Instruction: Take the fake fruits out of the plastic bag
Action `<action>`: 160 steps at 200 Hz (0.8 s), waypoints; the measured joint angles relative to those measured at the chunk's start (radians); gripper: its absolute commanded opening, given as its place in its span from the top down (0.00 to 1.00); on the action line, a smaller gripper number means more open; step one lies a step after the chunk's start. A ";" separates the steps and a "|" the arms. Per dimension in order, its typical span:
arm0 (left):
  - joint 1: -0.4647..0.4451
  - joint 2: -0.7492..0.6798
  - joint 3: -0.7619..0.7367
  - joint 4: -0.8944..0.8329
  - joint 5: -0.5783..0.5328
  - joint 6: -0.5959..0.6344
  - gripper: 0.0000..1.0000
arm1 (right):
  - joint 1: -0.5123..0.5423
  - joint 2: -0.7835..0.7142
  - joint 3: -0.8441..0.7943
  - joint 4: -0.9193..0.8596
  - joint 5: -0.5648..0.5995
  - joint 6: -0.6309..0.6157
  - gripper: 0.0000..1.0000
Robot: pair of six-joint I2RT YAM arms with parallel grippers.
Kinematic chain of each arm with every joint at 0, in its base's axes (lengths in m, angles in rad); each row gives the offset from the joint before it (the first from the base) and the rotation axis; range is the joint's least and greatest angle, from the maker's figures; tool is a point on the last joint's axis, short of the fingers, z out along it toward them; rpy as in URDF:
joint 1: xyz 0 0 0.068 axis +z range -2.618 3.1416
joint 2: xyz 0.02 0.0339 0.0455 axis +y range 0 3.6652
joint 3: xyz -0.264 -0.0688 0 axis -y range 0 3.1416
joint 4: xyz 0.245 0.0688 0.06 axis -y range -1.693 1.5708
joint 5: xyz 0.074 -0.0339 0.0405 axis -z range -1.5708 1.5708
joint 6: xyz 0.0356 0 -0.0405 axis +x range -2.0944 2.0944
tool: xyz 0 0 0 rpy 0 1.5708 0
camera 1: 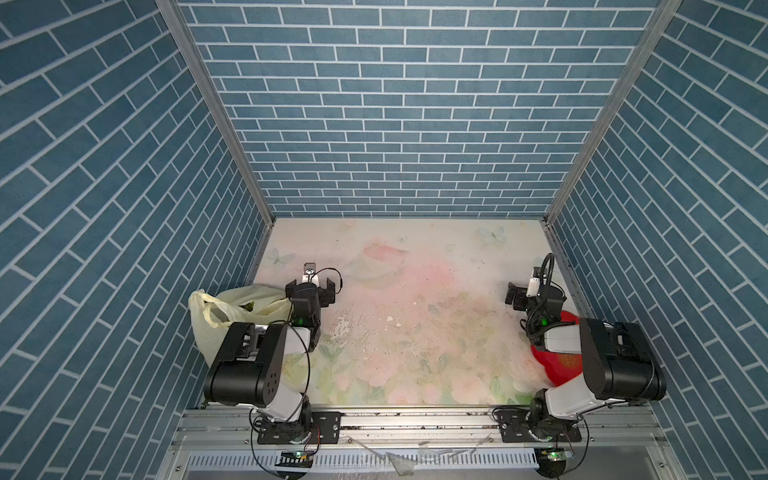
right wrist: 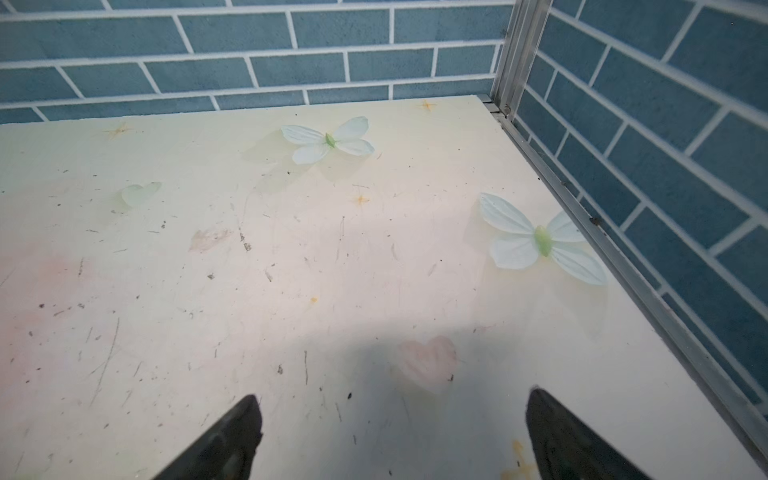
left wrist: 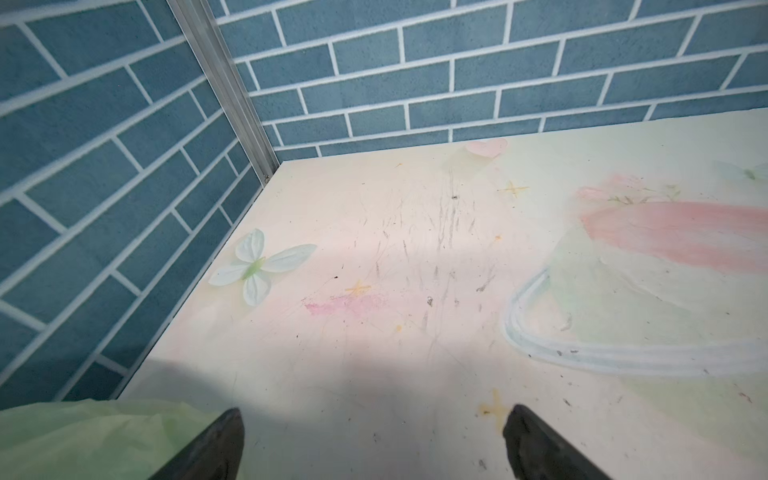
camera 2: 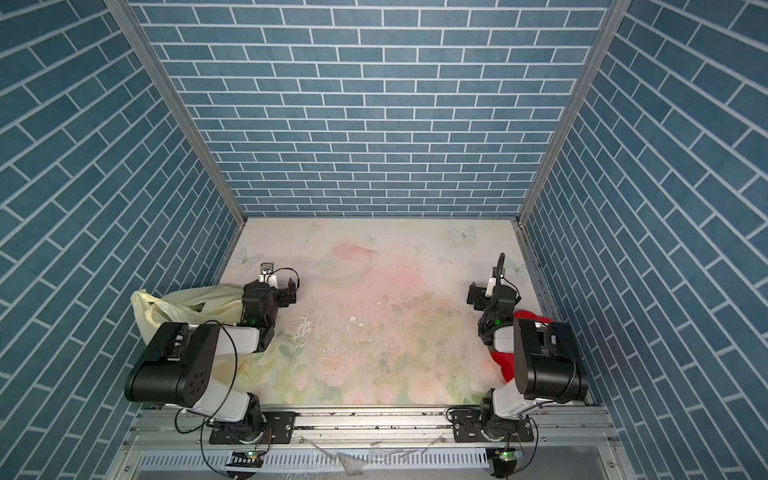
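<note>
The pale-yellow plastic bag (camera 1: pixel 232 307) (camera 2: pixel 183 303) lies crumpled at the table's left edge, beside and partly under my left arm. A corner of it shows in the left wrist view (left wrist: pixel 83 440). Through its open mouth only a dark green bit of the fake fruits (camera 1: pixel 248 306) shows; the rest are hidden inside. My left gripper (camera 1: pixel 311 289) (camera 2: pixel 271 289) (left wrist: pixel 374 415) stands open just right of the bag, with nothing between its fingers. My right gripper (camera 1: pixel 534 297) (camera 2: pixel 492 297) (right wrist: pixel 395 397) is open and empty over bare table at the right.
A red plate (camera 1: pixel 557 361) (camera 2: pixel 500 365) lies at the right edge, mostly under my right arm. Blue brick-pattern walls close in the floral table (camera 1: pixel 415 291) on three sides. Flat printed butterflies (right wrist: pixel 540 241) mark its surface.
</note>
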 measured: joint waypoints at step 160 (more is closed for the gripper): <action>0.000 0.000 0.000 0.000 0.000 0.000 0.01 | 0.000 0.000 0.000 -0.016 -0.011 0.000 0.01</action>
